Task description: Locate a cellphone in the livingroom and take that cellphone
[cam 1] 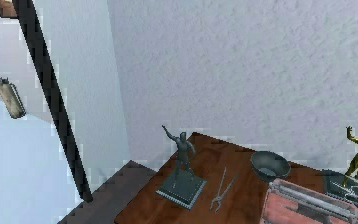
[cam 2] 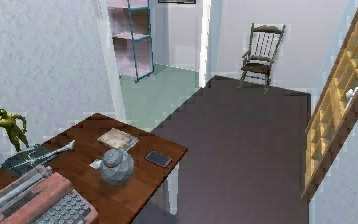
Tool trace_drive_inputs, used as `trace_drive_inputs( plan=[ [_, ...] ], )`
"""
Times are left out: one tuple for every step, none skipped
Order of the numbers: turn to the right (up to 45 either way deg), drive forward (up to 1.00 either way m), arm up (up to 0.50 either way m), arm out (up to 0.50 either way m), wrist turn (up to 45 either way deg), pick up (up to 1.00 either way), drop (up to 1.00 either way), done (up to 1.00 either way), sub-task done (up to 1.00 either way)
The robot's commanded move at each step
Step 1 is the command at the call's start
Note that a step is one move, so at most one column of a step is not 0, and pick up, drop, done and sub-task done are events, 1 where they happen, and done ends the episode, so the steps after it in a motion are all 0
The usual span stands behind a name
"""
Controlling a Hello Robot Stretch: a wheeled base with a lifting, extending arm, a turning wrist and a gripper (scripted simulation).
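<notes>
Nearest to the lens sits a red typewriter (cam 2: pixel 42 200), midway along a wooden table (cam 2: pixel 87 158); I take it as my reference for everything else. Just beside the typewriter, toward the arm side view's right, stands a round grey vase (cam 2: pixel 115 167). Past that vase, farther from the typewriter, a small dark flat slab (cam 2: pixel 158 158) lies by the table's open edge. By its shape and colour I judge it to be the cellphone. It lies flat and apart from the vase, on the side that faces bare floor, which in my judgement favours a reach from there. A light paper (cam 2: pixel 118 139) lies flat beyond the typewriter, near the slab but not touching it. A yellow-green statue (cam 2: pixel 7 128) stands upright behind the typewriter on the wall side, presumably kept back as an ornament. In the forward view a dark statue (cam 1: pixel 182 160) on a square base stands well apart from the typewriter, with thin tongs (cam 1: pixel 222 188) and a dark bowl (cam 1: pixel 270 163) between them. I cannot tell the gripper's state from these pictures. I rate the search as done and the taking as not yet begun.
</notes>
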Motion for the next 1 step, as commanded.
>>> trace_drive_inputs(
  plan=[
    [0.0,0.0,0.22,0.0,0.0,0.0,0.0,0.0,0.0]
  ],
)
